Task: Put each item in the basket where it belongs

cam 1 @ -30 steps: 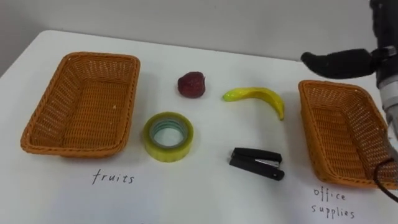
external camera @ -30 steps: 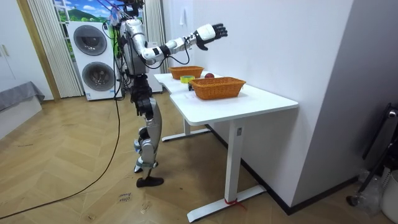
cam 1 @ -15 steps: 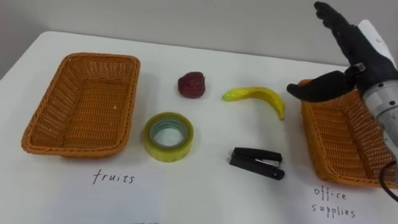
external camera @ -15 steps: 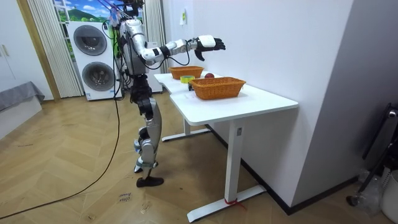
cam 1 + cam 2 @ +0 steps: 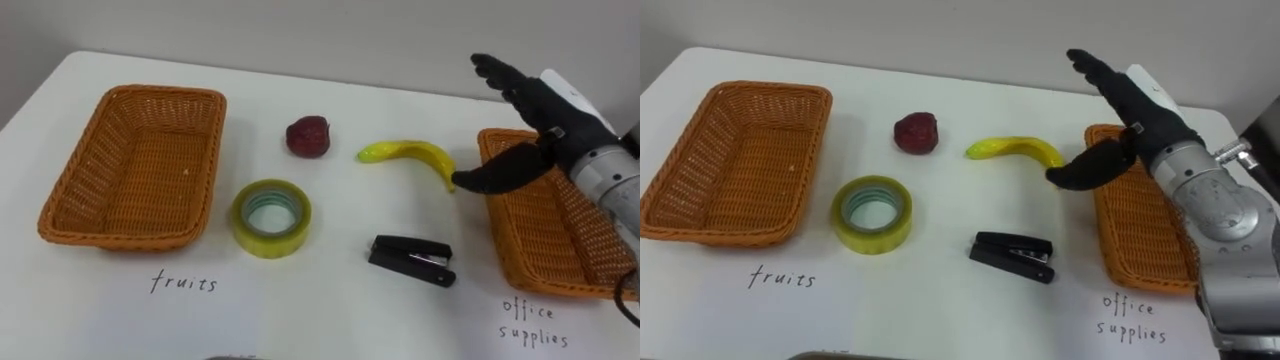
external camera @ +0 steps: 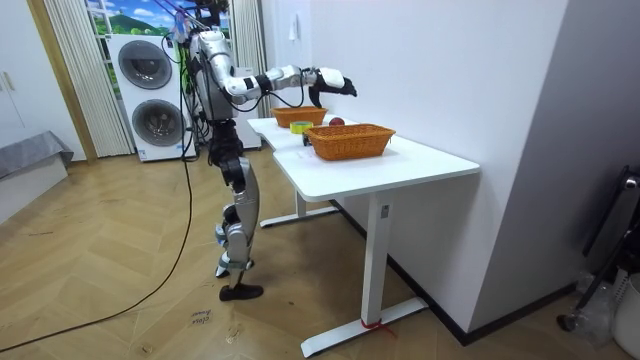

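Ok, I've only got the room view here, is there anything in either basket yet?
Observer: No, the left basket and the right basket are both empty.
Operator: So what's lying between them?
Observer: A red fruit, a banana, a tape roll and a black stapler, all apart from one another on the table.
Operator: And the raised hand, is it holding anything?
Observer: No. The right hand is open and empty, and it hovers over the gap between the banana and the right basket.
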You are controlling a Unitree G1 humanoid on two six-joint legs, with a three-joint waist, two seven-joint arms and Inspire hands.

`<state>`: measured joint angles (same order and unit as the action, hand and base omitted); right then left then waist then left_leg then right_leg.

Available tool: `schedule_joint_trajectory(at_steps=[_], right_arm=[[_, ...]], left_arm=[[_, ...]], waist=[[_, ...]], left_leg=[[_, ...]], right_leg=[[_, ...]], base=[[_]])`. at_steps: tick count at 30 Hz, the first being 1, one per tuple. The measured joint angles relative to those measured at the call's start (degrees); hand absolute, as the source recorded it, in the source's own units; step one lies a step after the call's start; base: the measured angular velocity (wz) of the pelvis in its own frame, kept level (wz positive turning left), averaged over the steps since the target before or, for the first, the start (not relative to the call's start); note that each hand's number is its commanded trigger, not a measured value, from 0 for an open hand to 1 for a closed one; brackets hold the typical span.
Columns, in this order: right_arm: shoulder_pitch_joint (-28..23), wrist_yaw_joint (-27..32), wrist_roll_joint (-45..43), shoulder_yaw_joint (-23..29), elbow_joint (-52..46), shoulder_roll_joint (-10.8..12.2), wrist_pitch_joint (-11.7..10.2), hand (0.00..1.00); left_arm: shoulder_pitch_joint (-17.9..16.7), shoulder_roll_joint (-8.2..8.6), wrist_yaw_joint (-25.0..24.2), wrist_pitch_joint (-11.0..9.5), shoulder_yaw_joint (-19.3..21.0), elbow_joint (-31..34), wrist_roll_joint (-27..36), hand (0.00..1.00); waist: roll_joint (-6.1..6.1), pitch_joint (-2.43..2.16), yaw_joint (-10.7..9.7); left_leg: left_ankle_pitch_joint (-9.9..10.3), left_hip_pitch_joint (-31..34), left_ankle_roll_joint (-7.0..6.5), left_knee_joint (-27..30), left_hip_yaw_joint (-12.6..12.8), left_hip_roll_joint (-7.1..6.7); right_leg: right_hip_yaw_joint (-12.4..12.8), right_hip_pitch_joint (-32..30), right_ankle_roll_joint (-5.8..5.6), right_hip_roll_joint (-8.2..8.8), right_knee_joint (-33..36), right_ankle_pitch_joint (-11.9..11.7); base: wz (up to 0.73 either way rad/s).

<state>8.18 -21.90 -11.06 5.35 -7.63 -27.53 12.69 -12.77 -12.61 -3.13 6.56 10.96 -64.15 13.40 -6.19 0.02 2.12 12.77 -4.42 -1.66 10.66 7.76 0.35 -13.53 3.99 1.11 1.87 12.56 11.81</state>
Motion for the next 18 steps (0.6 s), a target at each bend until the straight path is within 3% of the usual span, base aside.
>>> schedule_joint_trajectory(at_steps=[8, 18], right_arm=[[-0.59, -3.41, -0.03, -0.95, 0.18, -0.02, 2.0, 0.0], [-2.34, -7.15, -0.62, -6.11, 2.87, -0.03, 3.45, 0.0]], left_arm=[[0.04, -0.39, 0.17, 0.58, -0.51, 0.05, -0.07, 0.0], [0.21, -1.39, 0.32, 0.64, -3.32, -0.22, 1.14, 0.0]], waist=[[-0.26, -0.16, -0.11], [-0.82, 0.09, 1.15]], left_leg=[[0.0, 0.01, 0.0, -0.04, -0.11, -0.01], [0.0, -0.26, -0.01, 0.19, 0.17, 0.13]], right_leg=[[-0.24, 0.01, -0.04, 0.04, -0.02, -0.02], [0.37, -0.01, 0.07, -0.1, -0.05, -0.25]], base=[[0.0], [-0.02]])
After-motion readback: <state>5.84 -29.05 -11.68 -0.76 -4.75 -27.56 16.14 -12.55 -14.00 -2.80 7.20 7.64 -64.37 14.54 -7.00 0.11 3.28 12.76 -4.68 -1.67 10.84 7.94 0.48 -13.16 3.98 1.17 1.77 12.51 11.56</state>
